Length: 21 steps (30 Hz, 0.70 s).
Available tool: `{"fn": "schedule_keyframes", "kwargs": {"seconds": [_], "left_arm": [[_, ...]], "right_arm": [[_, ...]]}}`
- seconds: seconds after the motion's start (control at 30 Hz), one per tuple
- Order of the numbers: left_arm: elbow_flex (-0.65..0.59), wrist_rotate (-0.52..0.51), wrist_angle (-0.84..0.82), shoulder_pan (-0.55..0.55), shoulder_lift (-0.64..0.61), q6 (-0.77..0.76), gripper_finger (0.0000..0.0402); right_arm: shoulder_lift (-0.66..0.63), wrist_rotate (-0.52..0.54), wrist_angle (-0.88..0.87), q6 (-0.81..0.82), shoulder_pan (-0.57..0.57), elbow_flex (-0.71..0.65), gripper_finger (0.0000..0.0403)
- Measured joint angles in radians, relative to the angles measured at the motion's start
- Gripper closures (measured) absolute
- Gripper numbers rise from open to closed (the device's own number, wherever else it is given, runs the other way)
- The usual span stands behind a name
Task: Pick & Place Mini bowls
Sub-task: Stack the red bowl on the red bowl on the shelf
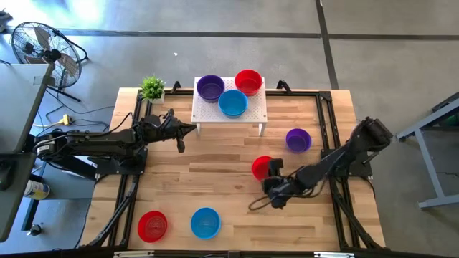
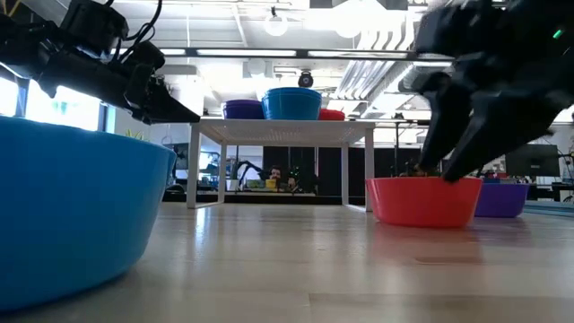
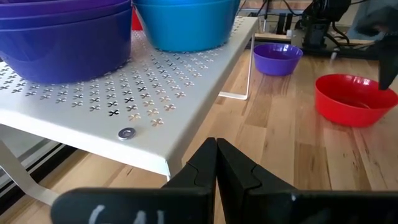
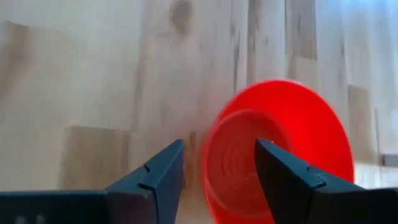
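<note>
The wooden bench (image 1: 215, 179) carries a white stand (image 1: 247, 113) (three bowls on it: purple (image 1: 210, 87), blue (image 1: 232, 103), red (image 1: 248, 81)), with a lone purple bowl (image 1: 297, 140) to its right and a red bowl (image 1: 152, 226) and blue bowl (image 1: 205, 222) at the near edge. The right pincer (image 4: 219, 163) is closing, about half open, over the rim of another red bowl (image 1: 261, 167) resting mid-bench. The left pincer (image 3: 216, 163), fingers pressed together and holding nothing, hovers at the stand's left edge.

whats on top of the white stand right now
Three mini bowls sit on the white stand: a purple bowl, a blue bowl and a red bowl. In the left wrist view the purple one looks stacked; how many are nested cannot be told.
</note>
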Motion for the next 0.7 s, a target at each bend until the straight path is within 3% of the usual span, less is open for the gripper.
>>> {"fn": "schedule_keyframes", "kwargs": {"seconds": [0.2,0.4,0.7], "left_arm": [[0.000,0.000,-0.010,0.000,0.000,0.000,0.0399],[0.000,-0.001,-0.021,0.000,0.000,0.000,0.0399],[0.000,-0.001,-0.022,0.000,0.000,0.000,0.0399]], "right_arm": [[0.069,-0.078,0.005,0.004,-0.064,0.009,0.0285],[0.077,-0.063,0.006,-0.052,-0.080,0.009,0.0389],[0.059,-0.050,0.021,-0.066,-0.046,0.010,0.0400]]}}
